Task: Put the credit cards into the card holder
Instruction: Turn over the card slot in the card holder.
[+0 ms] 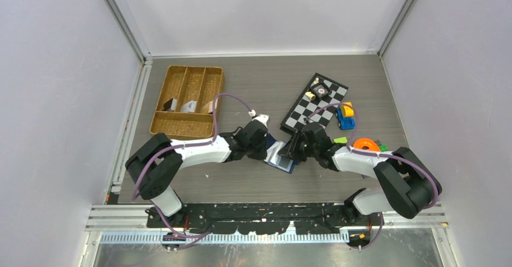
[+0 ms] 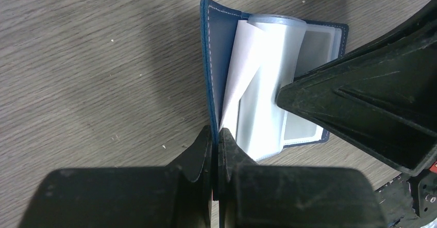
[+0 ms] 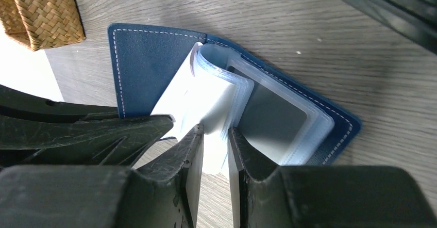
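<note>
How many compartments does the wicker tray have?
4. In the wicker tray, three long compartments run side by side across the far part: left, middle, right. One crosswise compartment spans the near end. None looks hidden.

My overhead view is bright and even, sharp across the table [image 1: 253, 185], with only soft, short shadows. In the left wrist view the card holder [image 2: 216, 47] throws a broad dim shadow to its left, and the left gripper [image 2: 213, 135] looms dark and soft-focused. The right wrist view blows out white at the left, below the wicker tray [image 3: 46, 11]. The wood grain reads crisp.
</note>
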Robot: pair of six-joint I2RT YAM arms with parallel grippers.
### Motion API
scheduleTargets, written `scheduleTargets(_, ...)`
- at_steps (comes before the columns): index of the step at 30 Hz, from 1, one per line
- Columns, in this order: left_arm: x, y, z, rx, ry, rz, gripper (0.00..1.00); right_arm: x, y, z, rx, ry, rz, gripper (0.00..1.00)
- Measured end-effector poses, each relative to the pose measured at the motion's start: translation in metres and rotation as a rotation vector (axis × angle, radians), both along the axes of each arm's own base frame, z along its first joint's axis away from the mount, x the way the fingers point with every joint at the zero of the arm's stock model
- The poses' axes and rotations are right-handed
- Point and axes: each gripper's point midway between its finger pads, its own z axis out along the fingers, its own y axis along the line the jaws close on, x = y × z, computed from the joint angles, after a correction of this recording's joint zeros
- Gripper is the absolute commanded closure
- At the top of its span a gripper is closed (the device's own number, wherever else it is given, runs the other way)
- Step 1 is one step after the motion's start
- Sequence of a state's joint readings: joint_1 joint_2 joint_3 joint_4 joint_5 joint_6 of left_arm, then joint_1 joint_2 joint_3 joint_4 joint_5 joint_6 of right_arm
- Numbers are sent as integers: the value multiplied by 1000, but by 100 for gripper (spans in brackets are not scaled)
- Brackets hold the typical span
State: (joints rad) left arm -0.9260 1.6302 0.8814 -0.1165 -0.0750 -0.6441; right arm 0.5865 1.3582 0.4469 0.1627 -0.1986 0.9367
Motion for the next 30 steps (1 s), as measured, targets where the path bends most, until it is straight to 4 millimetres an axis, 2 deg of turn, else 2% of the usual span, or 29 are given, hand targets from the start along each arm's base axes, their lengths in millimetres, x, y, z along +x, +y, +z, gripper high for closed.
scheduleTargets(3,0,1,-2,-8,7,4,94,2,6,0,27,3,6,73)
scheduleTargets(8,0,2,-3,-8,9,-7,60,4,8,-1,36,6,2,75)
scheduleTargets(11,-4,8,-7,17,10,-26,50,5,6,-3,24,11,-12,75)
scheduleTargets(20,-5,23,2,80,-35,-62,47,11,5,-5,4,12,-35,75)
scheduleTargets(30,-1,28,9,100,-78,-77,46,13,4,-6,-16,26,-41,76)
